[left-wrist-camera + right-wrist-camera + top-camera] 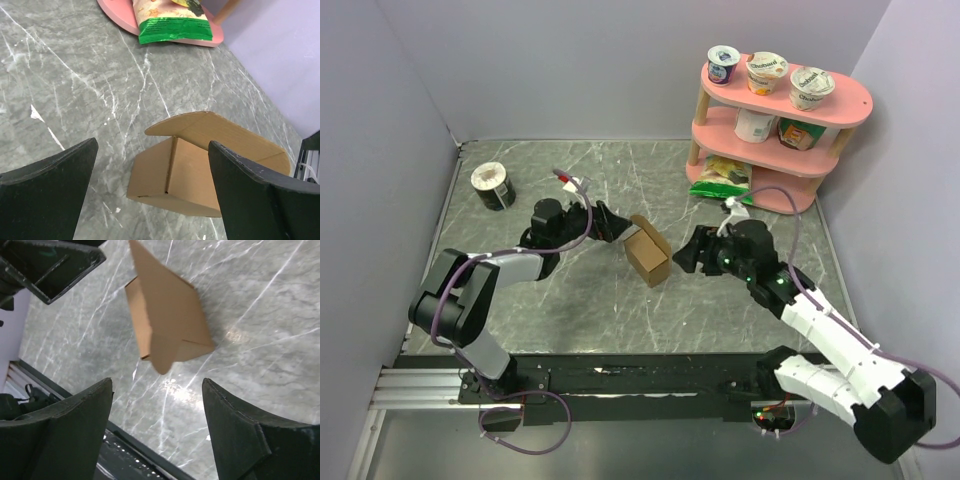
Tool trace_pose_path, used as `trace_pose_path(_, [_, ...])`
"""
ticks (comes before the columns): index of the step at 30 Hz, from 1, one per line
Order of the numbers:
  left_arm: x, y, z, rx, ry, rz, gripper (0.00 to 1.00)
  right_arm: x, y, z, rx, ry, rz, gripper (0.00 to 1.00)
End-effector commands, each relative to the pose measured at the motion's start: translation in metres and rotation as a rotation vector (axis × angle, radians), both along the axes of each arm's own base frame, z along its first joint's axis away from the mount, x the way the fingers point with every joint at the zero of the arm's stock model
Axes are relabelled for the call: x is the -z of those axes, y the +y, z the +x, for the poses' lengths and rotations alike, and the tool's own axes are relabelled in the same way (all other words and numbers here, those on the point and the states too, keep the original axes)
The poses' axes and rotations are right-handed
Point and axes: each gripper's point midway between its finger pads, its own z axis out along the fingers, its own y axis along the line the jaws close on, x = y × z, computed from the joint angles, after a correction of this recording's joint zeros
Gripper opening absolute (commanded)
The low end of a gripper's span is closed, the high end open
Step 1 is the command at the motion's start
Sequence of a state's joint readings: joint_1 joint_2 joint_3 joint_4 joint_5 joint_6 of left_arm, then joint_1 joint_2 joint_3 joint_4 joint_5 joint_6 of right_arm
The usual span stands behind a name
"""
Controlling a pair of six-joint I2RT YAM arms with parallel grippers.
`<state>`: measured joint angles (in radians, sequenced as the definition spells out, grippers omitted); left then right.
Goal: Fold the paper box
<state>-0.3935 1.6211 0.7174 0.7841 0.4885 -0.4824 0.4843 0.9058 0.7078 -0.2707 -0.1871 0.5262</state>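
Note:
The paper box (pixel 648 258) is a small brown cardboard cuboid standing on the table's middle, with its top lid flap raised and slanting. It also shows in the left wrist view (pixel 185 175) and in the right wrist view (pixel 167 320). My left gripper (pixel 616 224) is open just to the box's left, apart from it. My right gripper (pixel 686 254) is open just to the box's right, apart from it. Neither holds anything.
A round black-and-white tub (pixel 492 186) stands at the back left. A pink three-tier shelf (pixel 775 105) with yogurt cups and a green snack bag (pixel 722 178) stands at the back right. Walls enclose the grey marbled table (pixel 580 300).

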Motion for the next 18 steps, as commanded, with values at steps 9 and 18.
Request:
trace_pose_path(9, [-0.012,0.008,-0.003,-0.019,-0.036,0.005,0.99,0.013,0.027,0.028,0.135,0.039,-0.252,0.7])
trace_pose_path(18, [-0.008,0.019,-0.013,-0.062,-0.022,0.031,0.99,0.04,0.034,0.035,0.118,0.079,-0.348,0.36])
